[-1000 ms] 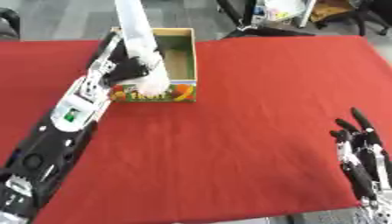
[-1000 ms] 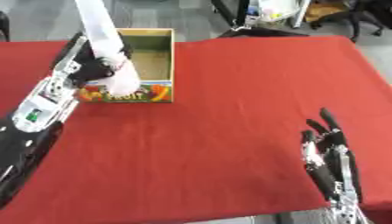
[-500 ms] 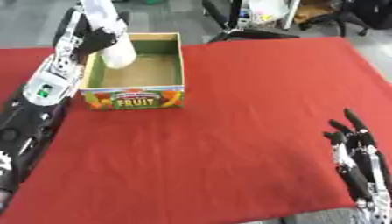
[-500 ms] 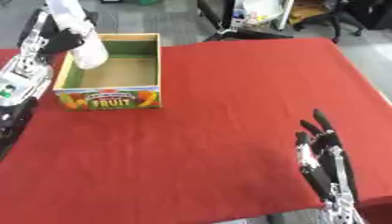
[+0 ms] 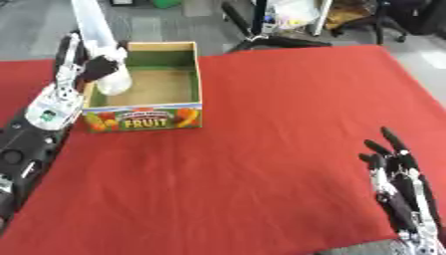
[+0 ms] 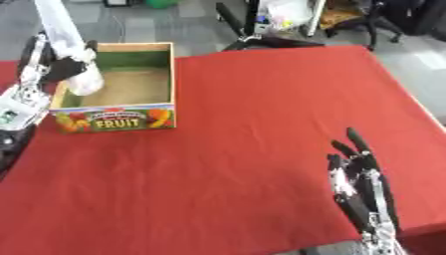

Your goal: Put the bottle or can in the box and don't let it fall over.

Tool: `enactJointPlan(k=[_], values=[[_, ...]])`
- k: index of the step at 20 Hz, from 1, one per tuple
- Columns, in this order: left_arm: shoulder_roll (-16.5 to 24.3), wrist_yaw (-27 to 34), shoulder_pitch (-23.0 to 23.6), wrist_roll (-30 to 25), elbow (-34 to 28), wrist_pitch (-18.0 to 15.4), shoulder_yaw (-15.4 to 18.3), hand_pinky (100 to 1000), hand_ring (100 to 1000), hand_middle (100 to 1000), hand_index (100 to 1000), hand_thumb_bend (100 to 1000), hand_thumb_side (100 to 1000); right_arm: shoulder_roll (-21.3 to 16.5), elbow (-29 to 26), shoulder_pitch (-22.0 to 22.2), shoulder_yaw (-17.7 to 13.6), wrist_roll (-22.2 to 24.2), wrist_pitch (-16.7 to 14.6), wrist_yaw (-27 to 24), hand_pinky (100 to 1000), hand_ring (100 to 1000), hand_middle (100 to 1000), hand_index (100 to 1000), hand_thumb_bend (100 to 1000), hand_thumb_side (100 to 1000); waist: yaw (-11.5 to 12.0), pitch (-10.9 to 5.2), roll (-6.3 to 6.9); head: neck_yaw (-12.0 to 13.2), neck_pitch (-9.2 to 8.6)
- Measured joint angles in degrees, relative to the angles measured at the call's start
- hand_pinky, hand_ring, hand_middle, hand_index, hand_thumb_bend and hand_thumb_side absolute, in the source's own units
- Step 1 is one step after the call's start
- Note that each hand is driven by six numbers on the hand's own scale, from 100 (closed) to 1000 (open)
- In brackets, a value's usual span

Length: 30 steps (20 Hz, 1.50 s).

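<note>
One hand, the left (image 5: pixel 90 67), gripped a white bottle (image 5: pixel 100 45) over the box (image 5: pixel 146 117); the right hand (image 5: pixel 402 191) rested open, bottom right.

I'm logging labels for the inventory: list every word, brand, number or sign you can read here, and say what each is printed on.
"FRUIT": in large letters on the front panel of the open cardboard box with fruit pictures.
White plastic bottle held by the left hand: no readable text.
Small mark on the left forearm's white patch: too blurred to read.
</note>
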Motion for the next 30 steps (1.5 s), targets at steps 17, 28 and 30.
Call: enactJointPlan(k=[17,28,30], values=[[-0.2,-6.4,0.5,-3.3,-0.1,-4.3,0.7,858,796,880,875,945,505,0.1,0.0,0.0,0.0,0.1,0.0,0.0,791,889,1000,948,100,470,0.6,0.0,-0.32,-0.4,0.0],[-0.1,-4.1,1.5,-2.9,-0.9,-3.9,1.0,849,785,869,868,883,505,0.1,0.0,0.1,0.0,0.0,0.0,0.0,791,889,1000,948,100,470,0.9,0.0,-0.35,-0.5,0.0],[0.5,-2.7,2.9,-2.6,-2.8,-4.3,1.1,845,782,863,861,828,506,0.1,0.0,0.1,0.0,0.0,0.1,0.0,791,889,1000,948,100,470,1.0,-0.01,-0.34,-0.5,0.0]])
